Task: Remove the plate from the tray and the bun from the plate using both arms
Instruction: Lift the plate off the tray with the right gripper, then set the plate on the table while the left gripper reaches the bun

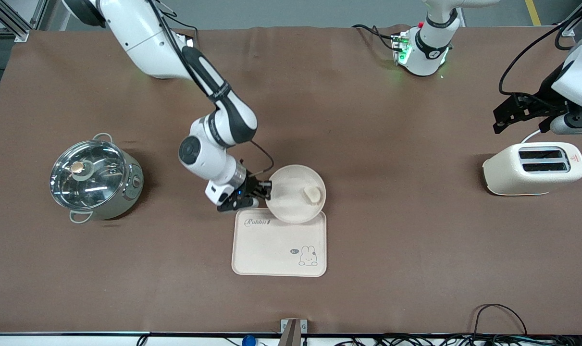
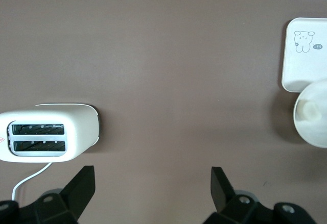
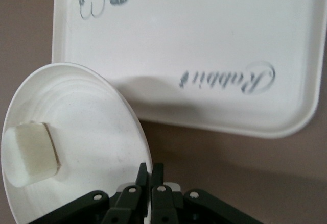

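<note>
Cream tray [image 1: 271, 250] with rabbit print, brown table [image 1: 367, 144]

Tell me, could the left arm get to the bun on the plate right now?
Probably yes. The bun lies uncovered on the plate, on the side away from the right end effector clamped on the rim. The left end effector waits open above the toaster, with only bare table between.

Even overhead light, soft short shadows on my bench [image 1: 367, 230]; glare on pot lid [image 1: 86, 174]; my right wrist view slightly soft.
</note>
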